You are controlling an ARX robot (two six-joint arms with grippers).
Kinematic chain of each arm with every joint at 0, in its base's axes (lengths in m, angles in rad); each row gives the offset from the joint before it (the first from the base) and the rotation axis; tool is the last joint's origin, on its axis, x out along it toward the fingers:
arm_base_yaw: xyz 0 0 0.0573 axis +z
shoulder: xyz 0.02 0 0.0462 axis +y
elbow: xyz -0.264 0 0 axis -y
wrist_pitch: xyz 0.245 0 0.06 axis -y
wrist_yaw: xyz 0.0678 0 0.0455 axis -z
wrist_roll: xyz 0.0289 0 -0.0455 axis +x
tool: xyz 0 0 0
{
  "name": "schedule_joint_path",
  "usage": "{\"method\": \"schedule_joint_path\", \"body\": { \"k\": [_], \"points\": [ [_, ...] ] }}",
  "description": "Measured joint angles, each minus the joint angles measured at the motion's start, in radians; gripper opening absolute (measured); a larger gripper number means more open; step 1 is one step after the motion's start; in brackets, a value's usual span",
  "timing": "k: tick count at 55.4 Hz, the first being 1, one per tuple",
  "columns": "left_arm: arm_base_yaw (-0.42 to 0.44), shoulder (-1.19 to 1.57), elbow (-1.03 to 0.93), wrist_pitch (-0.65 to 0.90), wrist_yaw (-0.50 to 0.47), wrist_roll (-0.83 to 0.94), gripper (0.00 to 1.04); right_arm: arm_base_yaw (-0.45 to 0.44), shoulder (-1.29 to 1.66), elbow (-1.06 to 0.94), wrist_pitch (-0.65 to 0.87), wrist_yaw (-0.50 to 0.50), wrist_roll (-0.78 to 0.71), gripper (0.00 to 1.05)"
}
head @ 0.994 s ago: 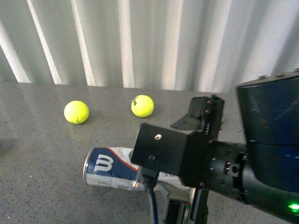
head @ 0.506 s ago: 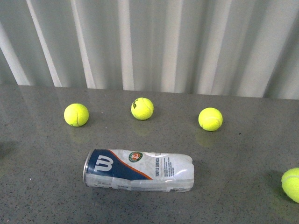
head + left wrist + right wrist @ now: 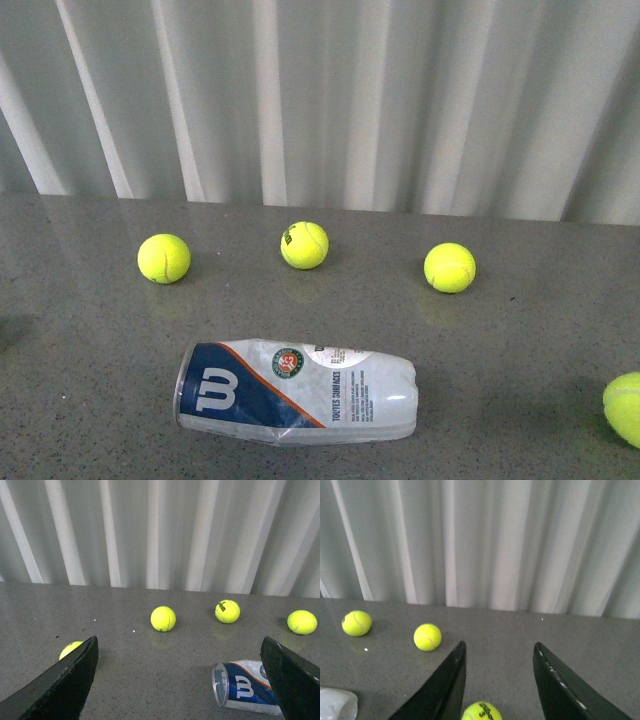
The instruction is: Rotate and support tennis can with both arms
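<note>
Grey table (image 3: 90, 340), tennis can (image 3: 300, 392) sideways, rim leftward

we see clear tennis can (image 3: 300, 392) with blue-white label, white W, orange stripe, red-green badge, yellow-green balls (image 3: 164, 258), speckled grey worktop (image 3: 520, 330), white pleated curtain (image 3: 350, 100)

My left gripper (image 3: 179, 641): two broad matte-black wedge fingers (image 3: 62, 687), plain faces. My right gripper (image 3: 499, 644): slimmer black tapered fingers (image 3: 442, 687), pale scuff specks on one edge.
</note>
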Motion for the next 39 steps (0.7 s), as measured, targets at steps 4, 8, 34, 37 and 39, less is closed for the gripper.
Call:
{"method": "schedule_joint_path", "body": {
  "k": [4,8,34,37,39],
  "points": [
    [0.0,0.0,0.0,0.0,0.0,0.0,0.98,0.02,-0.017,-0.034,-0.029,0.04,0.015,0.24],
    [0.0,0.0,0.0,0.0,0.002,0.0,0.98,0.064,-0.096,-0.034,-0.087,0.08,0.021,0.06],
    [0.0,0.0,0.0,0.0,0.0,0.0,0.98,0.276,-0.352,-0.034,-0.333,0.28,0.027,0.03],
    [0.0,0.0,0.0,0.0,0.001,0.0,0.98,0.276,-0.367,-0.034,-0.347,0.28,0.027,0.03],
    [0.0,0.0,0.0,0.0,0.001,0.0,0.98,0.276,-0.378,-0.034,-0.358,0.28,0.027,0.03]
  ]
}}
